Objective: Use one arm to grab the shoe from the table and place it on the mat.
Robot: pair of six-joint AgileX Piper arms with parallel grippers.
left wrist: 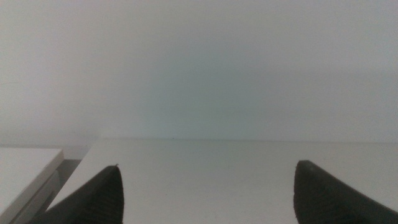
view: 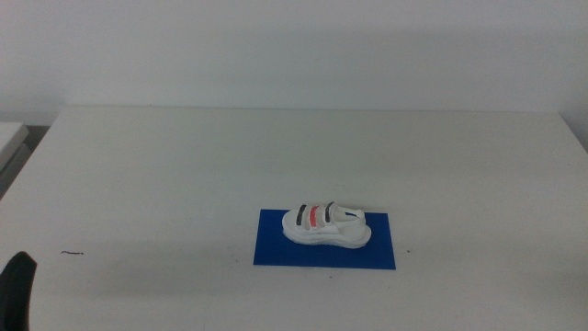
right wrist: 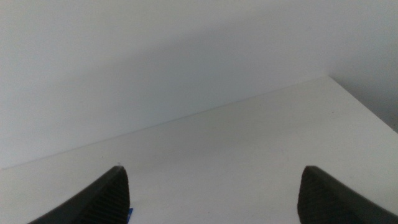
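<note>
While the shoe point(view: 328, 224) lies on the mat point(view: 276, 250), left gripper point(left wrist: 205, 193) at seven o'clock and right gripper point(right wrist: 211, 193) gape wide, empty.

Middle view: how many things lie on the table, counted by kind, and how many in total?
Shoe: 1, lying on the mat
Blue mat: 1, on the table
Total: 2

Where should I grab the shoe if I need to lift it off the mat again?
Grip the shoe across its middle at the straps, coming from above with the jaws closing on its long sides. It lies lengthwise on the mat, sole down. Both grippers, left and right, are open and empty.
</note>
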